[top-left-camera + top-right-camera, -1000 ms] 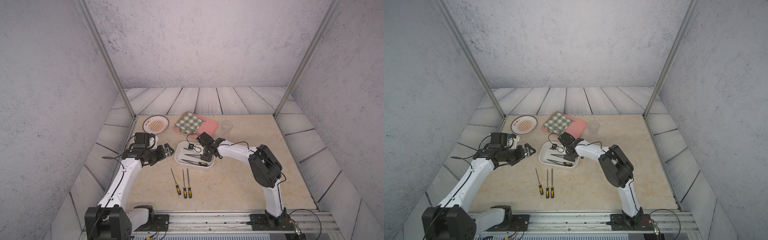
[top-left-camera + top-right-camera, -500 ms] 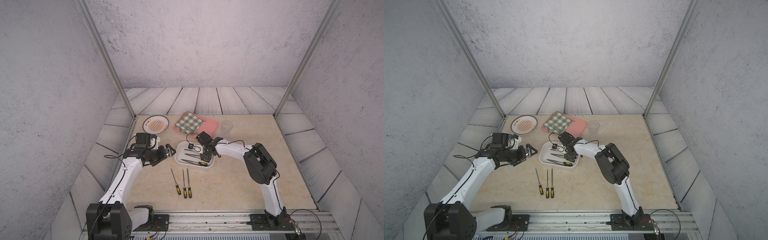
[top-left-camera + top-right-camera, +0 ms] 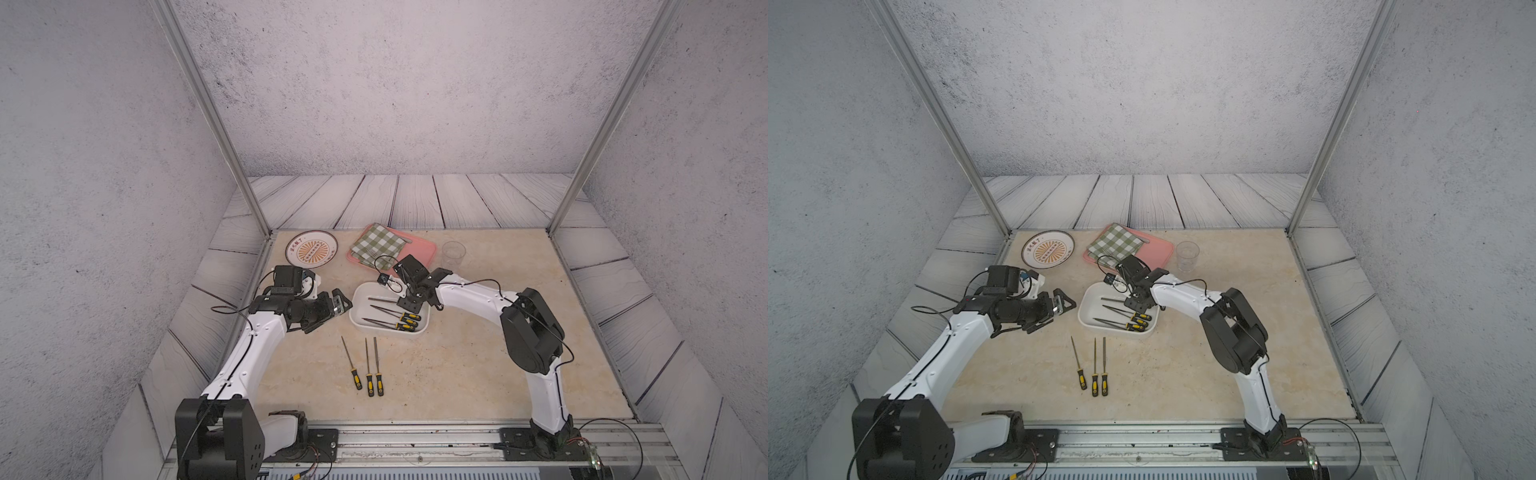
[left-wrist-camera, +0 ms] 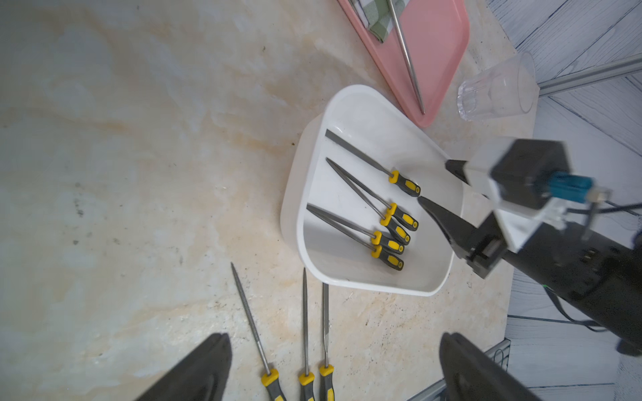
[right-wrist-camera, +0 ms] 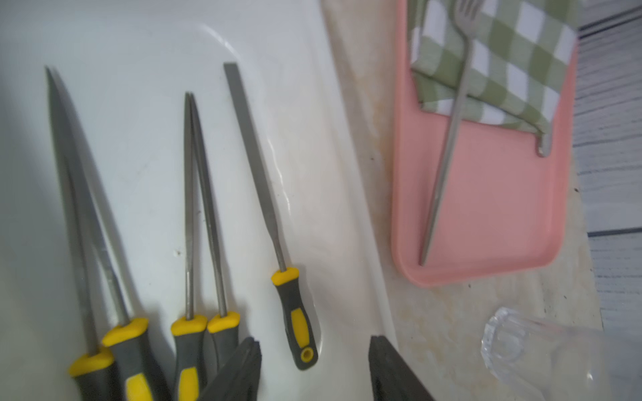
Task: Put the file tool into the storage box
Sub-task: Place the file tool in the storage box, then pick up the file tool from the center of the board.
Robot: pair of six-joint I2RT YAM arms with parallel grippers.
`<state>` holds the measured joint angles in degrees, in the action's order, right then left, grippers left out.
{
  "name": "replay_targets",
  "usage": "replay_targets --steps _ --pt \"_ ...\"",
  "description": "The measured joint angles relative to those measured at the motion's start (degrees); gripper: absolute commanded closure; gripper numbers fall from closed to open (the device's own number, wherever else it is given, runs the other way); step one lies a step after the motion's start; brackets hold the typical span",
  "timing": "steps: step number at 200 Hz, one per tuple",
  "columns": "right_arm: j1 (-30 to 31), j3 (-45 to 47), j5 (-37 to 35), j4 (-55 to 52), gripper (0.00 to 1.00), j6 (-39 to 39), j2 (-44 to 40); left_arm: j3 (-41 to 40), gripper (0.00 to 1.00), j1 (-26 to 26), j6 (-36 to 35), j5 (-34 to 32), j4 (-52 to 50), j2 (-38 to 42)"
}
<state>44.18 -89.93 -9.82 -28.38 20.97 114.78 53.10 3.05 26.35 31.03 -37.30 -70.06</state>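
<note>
The right hand (image 4: 434, 181) has just let go. A second ago its jaws were shut over the storage box (image 4: 290, 208); now they stand about half apart, with nothing clamped. The flat file (image 5: 268, 208) lies on the box floor directly beneath that hand. Its black-and-yellow handle sits between the two fingertips (image 5: 243, 361) with a gap on either side, and its blade points away from the hand. I judge this file delivered, since it rests fully inside the white walls.

On the far side of the flat file from the box wall lie four more files (image 4: 354, 222), in two crossed pairs. Their handles are bunched at the right hand's end of the box.

The left hand (image 3: 340, 300) hovers just outside the box's opposite end, with its jaws spread wide and empty. Below it and toward the arm bases, three files (image 3: 368, 365) lie side by side on the surface (image 3: 457, 374), well apart from the box.

The task looks a little over half done. The likely next step is for the right hand to lift clear, without catching the handles under it, so that one of the three files can be fetched.
</note>
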Motion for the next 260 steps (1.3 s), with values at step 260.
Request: replay_targets --steps 260 --pt "33.53 31.08 0.0 9.64 0.41 -66.03 -18.47 2.01 0.02 10.75 -3.1 -12.41 -7.19 0.02"
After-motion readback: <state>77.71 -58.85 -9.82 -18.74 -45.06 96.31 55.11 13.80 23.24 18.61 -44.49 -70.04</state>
